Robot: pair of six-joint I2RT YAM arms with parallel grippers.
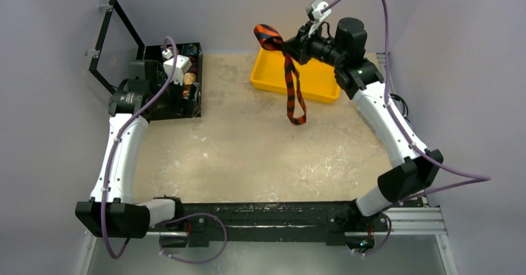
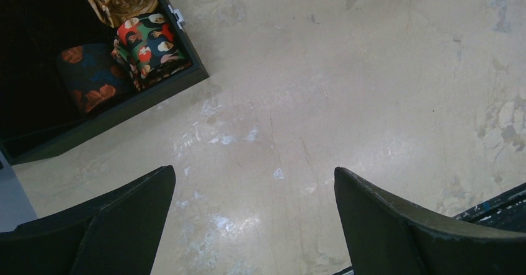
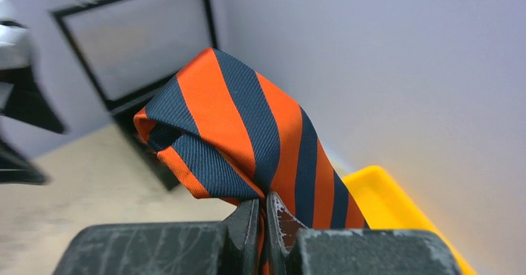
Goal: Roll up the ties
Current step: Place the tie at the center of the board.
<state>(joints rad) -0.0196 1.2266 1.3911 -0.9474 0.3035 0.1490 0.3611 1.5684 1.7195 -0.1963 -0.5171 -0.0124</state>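
Right end effector (image 3: 263, 211) around orange-navy striped tie (image 3: 248, 126)

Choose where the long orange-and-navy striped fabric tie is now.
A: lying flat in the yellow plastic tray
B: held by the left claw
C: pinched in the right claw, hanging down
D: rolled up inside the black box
C: the long orange-and-navy striped fabric tie is pinched in the shut right claw, and the top view shows its long end hanging down from there.
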